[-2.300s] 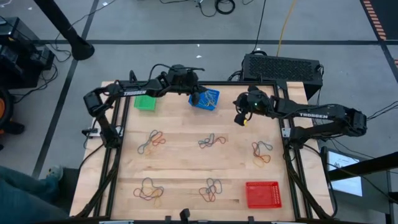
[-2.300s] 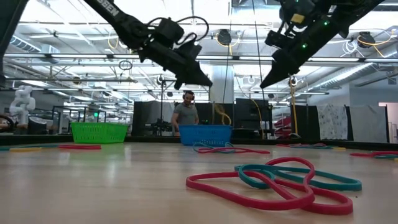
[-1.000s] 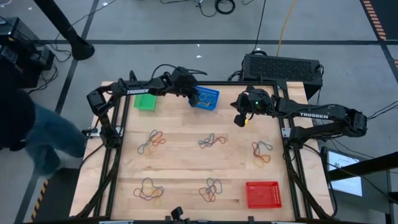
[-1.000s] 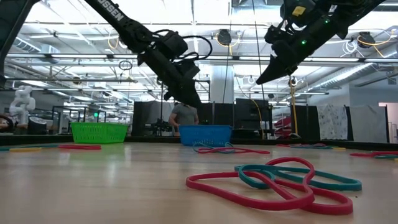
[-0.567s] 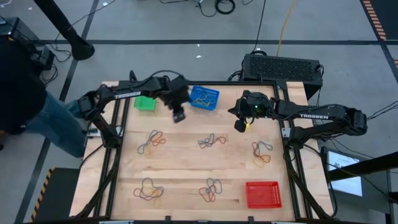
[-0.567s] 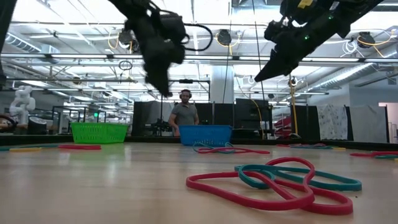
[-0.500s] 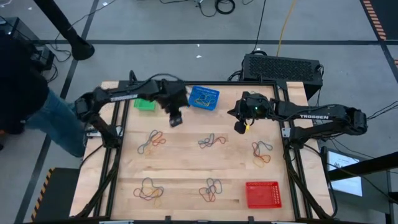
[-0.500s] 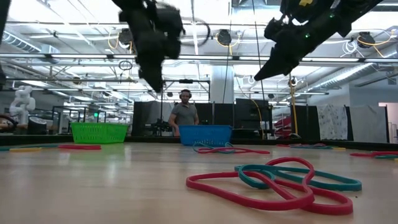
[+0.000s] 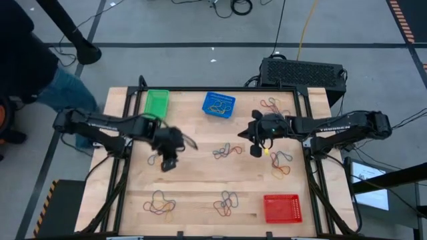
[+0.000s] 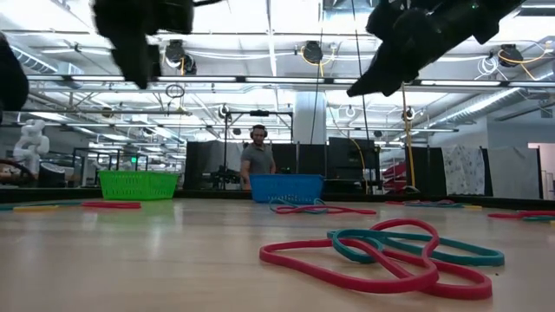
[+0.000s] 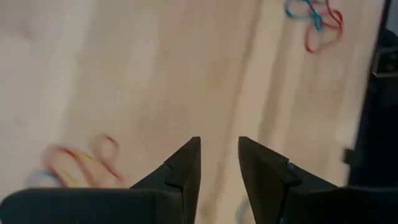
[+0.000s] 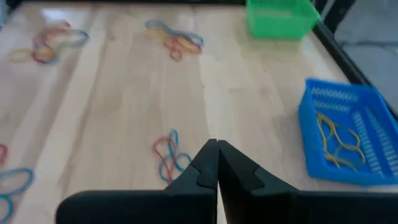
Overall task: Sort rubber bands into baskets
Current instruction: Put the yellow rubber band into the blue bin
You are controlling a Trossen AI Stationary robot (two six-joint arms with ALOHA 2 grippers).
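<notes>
Three baskets stand on the wooden table: green [image 9: 157, 103] and blue [image 9: 219, 105] along the far edge, red [image 9: 281, 208] at the near right. The blue basket [image 12: 348, 140] holds yellow-tan rubber bands. Clusters of rubber bands lie flat on the wood at left middle [image 9: 160, 148], centre [image 9: 228, 151], right [image 9: 280, 163] and along the near side [image 9: 227, 202]. My left gripper [image 11: 219, 149] hangs open and empty over the left-middle cluster [image 9: 168, 162]. My right gripper [image 12: 216, 149] is shut, raised between the centre and right clusters [image 9: 257, 150].
A black vented box [image 9: 303, 70] sits behind the table's far right edge. Another cluster of bands [image 9: 270, 105] lies at the far right and one [image 9: 160, 203] at the near left. A person [image 9: 33, 60] stands off the table's far left corner.
My left gripper has swung from over the blue basket toward the table's near left, ending above the left-middle cluster. My right gripper has drifted toward the near edge, still shut. The person left of the table has walked toward the far side.
</notes>
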